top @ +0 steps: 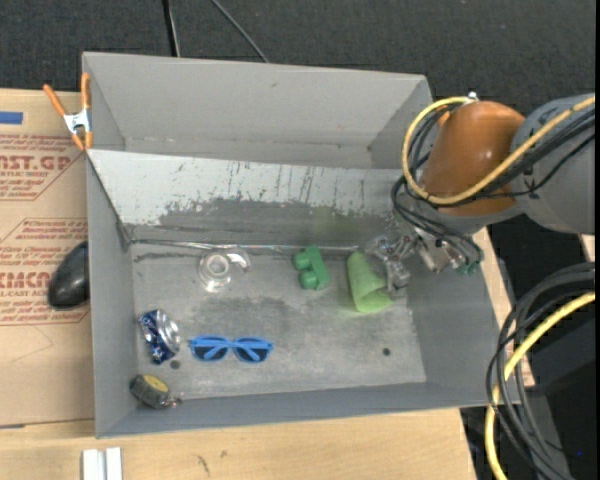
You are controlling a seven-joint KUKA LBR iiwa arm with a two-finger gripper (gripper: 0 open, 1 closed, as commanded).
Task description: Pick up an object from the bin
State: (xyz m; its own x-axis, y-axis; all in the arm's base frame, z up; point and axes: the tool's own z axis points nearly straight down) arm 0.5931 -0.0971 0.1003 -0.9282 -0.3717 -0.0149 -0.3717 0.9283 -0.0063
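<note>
Looking at the camera view: pincer (393, 264) is down low in the grey bin (250, 118), close to the foot of the back wall, with the orange wrist cover (470, 158) and its looped cables just up and right of it. Pincer state: cannot tell. The metal tip is a tangle from this angle, so apart or together is not readable. Nearest thing is a pale green rolled tube (367, 284), lying on the bin floor immediately left of and below the pincer. The tip looks to be touching or just beside the tube's upper right end, but I can't confirm the tube is gripped. Next out, a smaller dark green block (310, 268) lies just left of the tube, near it but apart. Further left of the pincer, along the same back line, a clear round cup-like piece (218, 269) sits alone. Well away to the lower left are blue sunglasses (230, 349) lying flat, with a crushed blue-and-silver drink can just left of them. A small dark and yellow round thing (153, 390), possibly a tape measure, sits in the front-left corner, the farthest item from the pincer.
</note>
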